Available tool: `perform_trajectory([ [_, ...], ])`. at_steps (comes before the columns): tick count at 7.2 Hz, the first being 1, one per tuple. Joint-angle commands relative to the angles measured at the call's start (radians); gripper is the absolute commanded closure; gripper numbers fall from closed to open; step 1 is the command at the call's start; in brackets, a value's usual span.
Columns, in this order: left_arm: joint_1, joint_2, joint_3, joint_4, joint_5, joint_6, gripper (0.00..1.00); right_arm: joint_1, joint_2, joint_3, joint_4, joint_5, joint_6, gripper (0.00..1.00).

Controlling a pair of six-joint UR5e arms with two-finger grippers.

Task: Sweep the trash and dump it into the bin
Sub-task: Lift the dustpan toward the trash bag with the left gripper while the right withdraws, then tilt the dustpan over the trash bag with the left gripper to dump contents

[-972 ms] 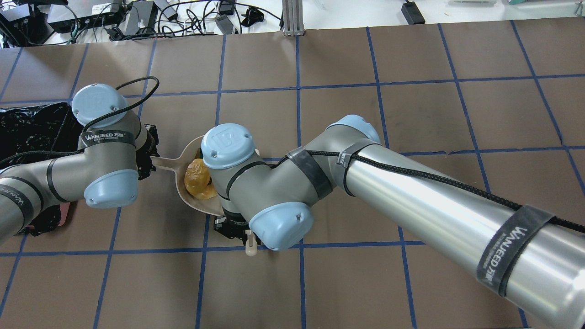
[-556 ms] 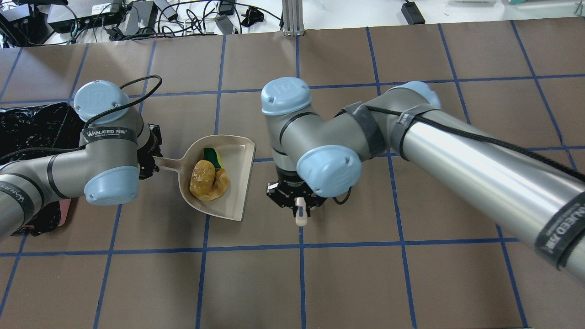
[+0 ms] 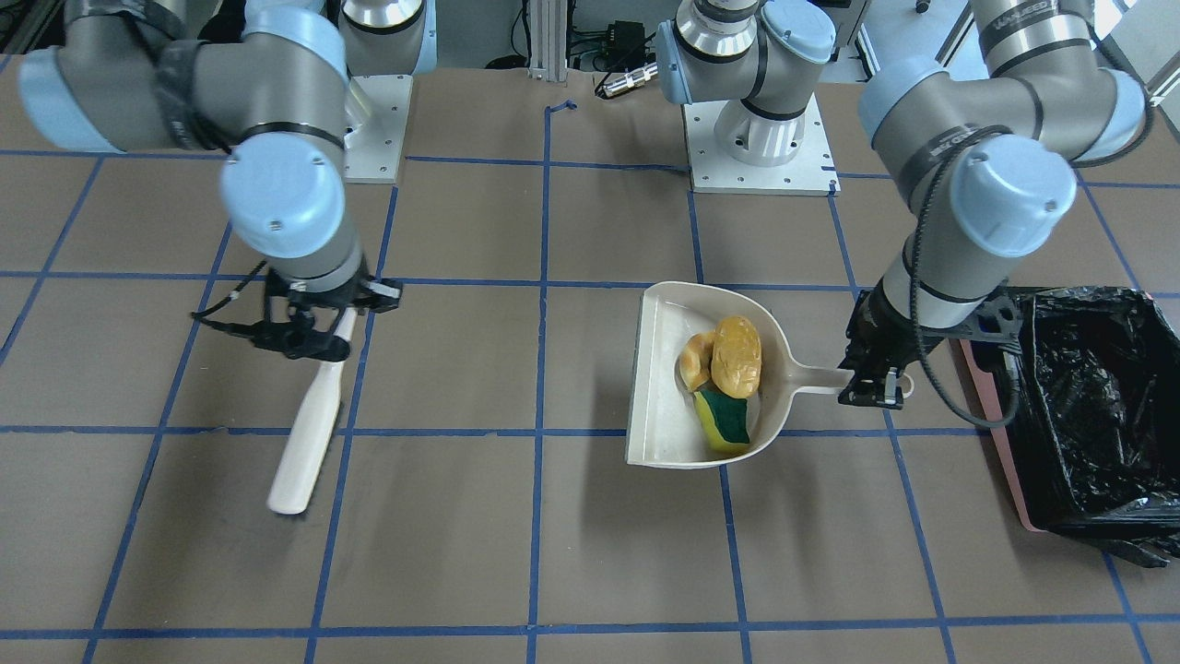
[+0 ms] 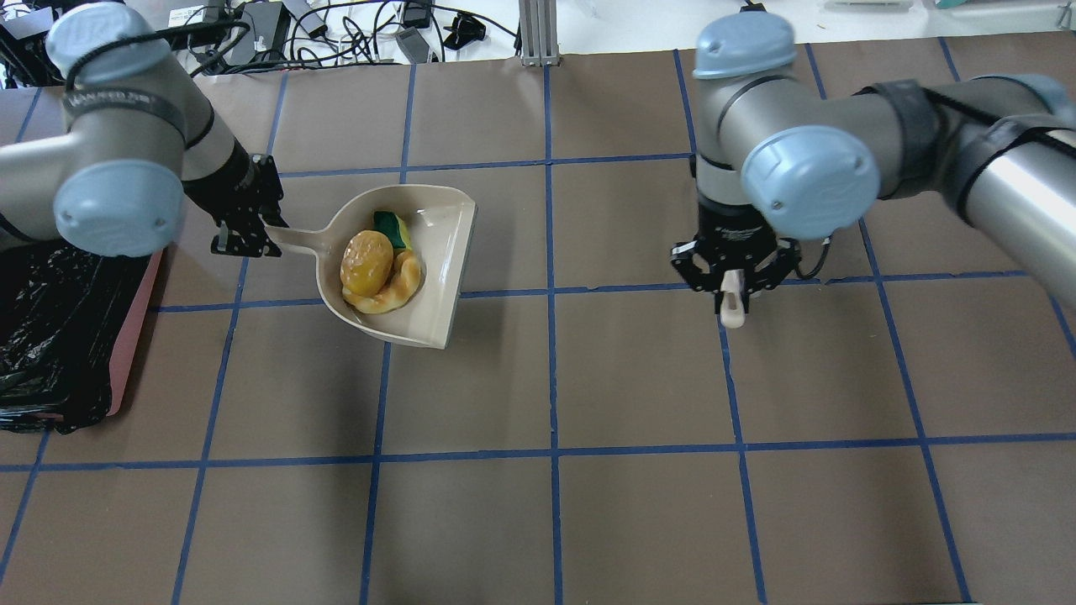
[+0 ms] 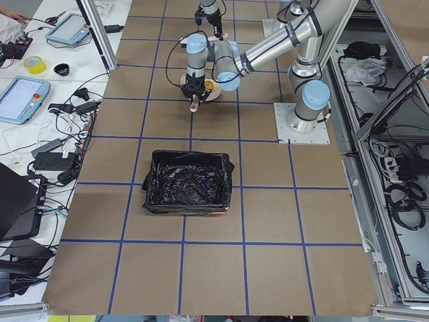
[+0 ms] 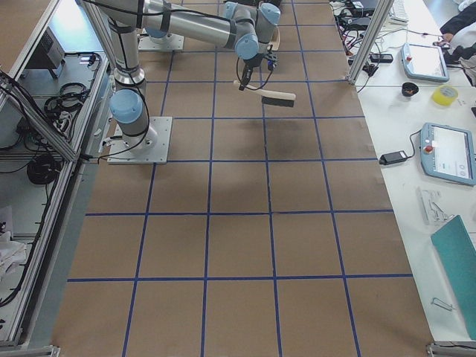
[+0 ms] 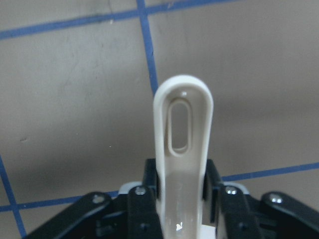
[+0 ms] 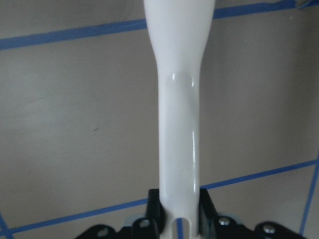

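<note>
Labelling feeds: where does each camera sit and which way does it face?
Front: across the table, facing the robot; both arms, bases.
Overhead: behind robot, looking down; both arms.
Left side: table's left end; bin nearest, arms beyond.
Right side: table's right end; right arm, brush.
Left wrist: left gripper holding dustpan.
Right wrist: right gripper holding brush.
Front and overhead share the dustpan.

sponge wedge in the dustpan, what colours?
The sponge wedge is dark green on one face, yellow below; exterior front-facing view shows it best.

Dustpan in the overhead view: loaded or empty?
Loaded. The potato-like lump, croissant piece and green-and-yellow sponge all lie inside the dustpan, whose handle the left pincer grips.
</note>
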Motion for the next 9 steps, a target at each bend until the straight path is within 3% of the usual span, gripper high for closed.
perform_trajectory([
  [1,0.118,-0.001,0.149,-0.075,-0.086,0.049,1.00,-0.259,0.014,-0.007,-0.043,-0.013,-0.307,1.00],
  [2,0.207,-0.017,0.192,-0.061,-0.146,0.189,1.00,-0.315,0.062,-0.013,-0.162,-0.030,-0.413,1.00],
  [3,0.288,-0.017,0.200,-0.069,-0.159,0.230,1.00,-0.362,0.088,-0.012,-0.183,-0.032,-0.507,1.00],
  [6,0.509,-0.065,0.231,-0.072,-0.157,0.475,1.00,-0.420,0.153,-0.048,-0.174,-0.027,-0.577,1.00],
  [9,0.618,-0.183,0.407,-0.070,-0.148,0.731,1.00,-0.418,0.157,-0.039,-0.178,-0.027,-0.584,1.00],
])
